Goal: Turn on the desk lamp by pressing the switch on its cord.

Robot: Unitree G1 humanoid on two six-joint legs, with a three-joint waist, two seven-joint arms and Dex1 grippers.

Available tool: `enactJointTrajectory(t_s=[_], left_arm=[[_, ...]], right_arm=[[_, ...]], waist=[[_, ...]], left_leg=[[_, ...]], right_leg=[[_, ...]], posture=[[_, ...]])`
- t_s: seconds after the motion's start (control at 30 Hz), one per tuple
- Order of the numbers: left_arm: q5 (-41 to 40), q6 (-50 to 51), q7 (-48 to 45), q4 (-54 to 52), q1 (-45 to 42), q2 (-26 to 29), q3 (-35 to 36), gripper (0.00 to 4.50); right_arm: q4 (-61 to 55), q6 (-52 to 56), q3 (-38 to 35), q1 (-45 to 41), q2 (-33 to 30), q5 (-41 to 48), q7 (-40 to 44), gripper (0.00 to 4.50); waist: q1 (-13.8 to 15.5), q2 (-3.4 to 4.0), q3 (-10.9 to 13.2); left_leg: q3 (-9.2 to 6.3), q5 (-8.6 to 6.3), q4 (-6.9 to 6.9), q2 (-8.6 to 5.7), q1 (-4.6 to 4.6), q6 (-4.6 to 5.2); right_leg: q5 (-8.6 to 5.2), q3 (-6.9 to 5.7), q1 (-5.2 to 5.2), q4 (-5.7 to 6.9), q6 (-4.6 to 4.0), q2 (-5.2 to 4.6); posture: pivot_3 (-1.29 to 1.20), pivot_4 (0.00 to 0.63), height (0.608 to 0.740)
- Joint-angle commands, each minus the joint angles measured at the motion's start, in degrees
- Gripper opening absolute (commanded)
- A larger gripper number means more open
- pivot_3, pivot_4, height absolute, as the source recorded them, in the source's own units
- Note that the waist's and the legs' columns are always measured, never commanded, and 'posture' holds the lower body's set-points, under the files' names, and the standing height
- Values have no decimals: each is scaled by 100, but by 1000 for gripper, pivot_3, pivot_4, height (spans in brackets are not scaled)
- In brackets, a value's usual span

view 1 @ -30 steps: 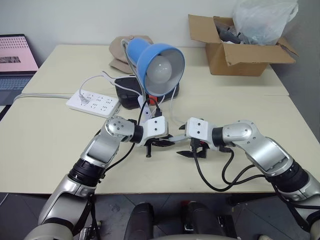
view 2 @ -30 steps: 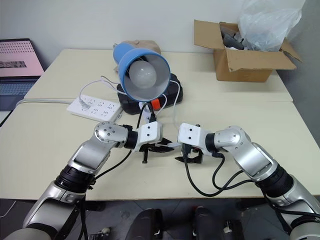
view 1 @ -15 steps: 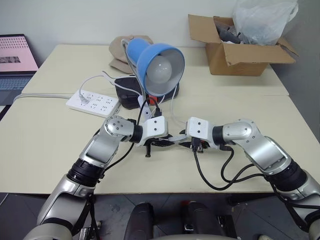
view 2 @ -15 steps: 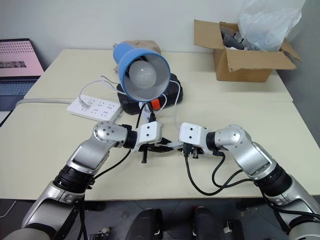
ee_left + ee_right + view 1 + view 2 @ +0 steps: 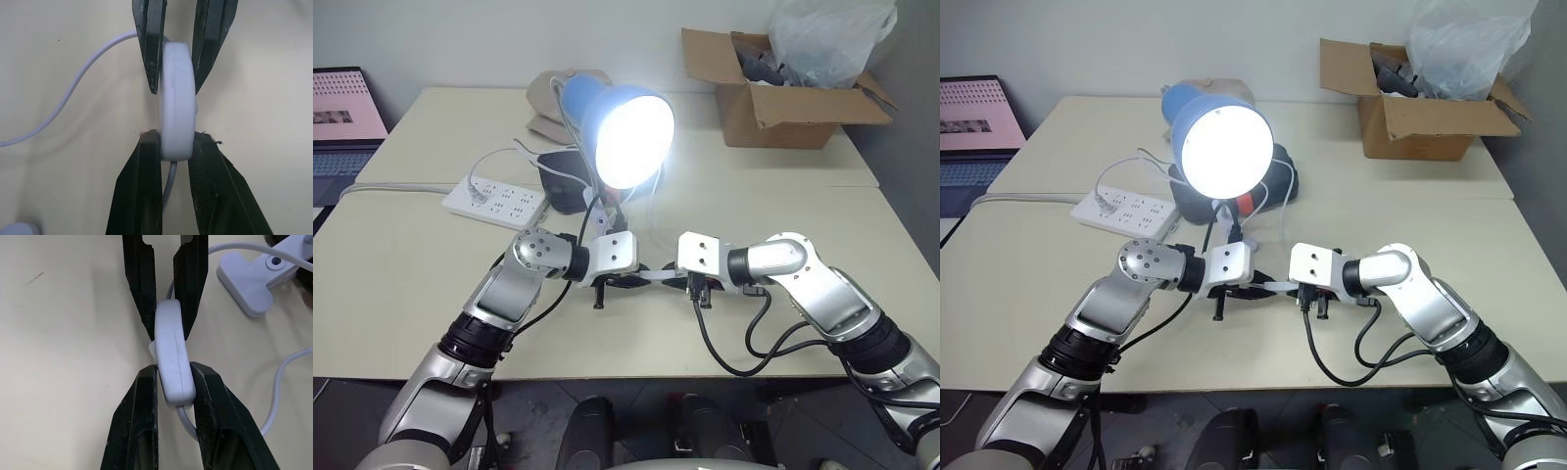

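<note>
The switch [image 5: 172, 352] sits just above the tabletop [image 5: 431, 284], pinched from opposite ends by the left hand [image 5: 175, 147] and right hand [image 5: 172, 382]; behind them the lamp [image 5: 628, 137] glows

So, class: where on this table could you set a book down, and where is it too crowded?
Free: the near left corner of the table, below the power strip, and the right side below the cardboard box. Crowded: around the desk lamp, the cord and both grippers.
</note>
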Motion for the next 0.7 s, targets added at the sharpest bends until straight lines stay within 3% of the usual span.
enactJointTrajectory(t_s=[0.03,0.13,0.43,0.57,0.7], left_arm=[[-17,-139,93,-22,-27,-29,69,408],[-13,-207,86,22,-13,-20,56,407],[202,-580,104,650,-332,-205,-109,407],[646,-734,525,1353,-687,-589,-315,407],[729,-925,490,1725,-840,-706,-341,407]], right_arm=[[-155,-151,-420,-48,142,131,-75,1463],[-250,-63,-554,-32,152,234,-6,2386],[-886,158,-1159,245,-482,506,201,4365],[-1702,674,-1952,1134,-1038,723,25,4500],[-2307,1097,-2312,1779,-1138,812,-304,4500]], waist=[[0,0,0],[0,0,0],[7,0,0],[82,0,0],[58,-1,0]], left_leg=[[0,0,0,0,0,0],[0,0,0,0,0,0],[0,0,0,-1,0,0],[-3,0,1,-6,-5,0],[-1,0,4,-7,-9,1]], right_leg=[[0,0,0,0,0,0],[0,0,0,0,0,0],[0,-1,0,0,0,0],[0,-7,3,-5,0,-4],[-1,-4,2,-6,2,-8]], posture=[[0,150,740],[0,150,740],[0,150,740],[0,150,740],[0,150,740]])
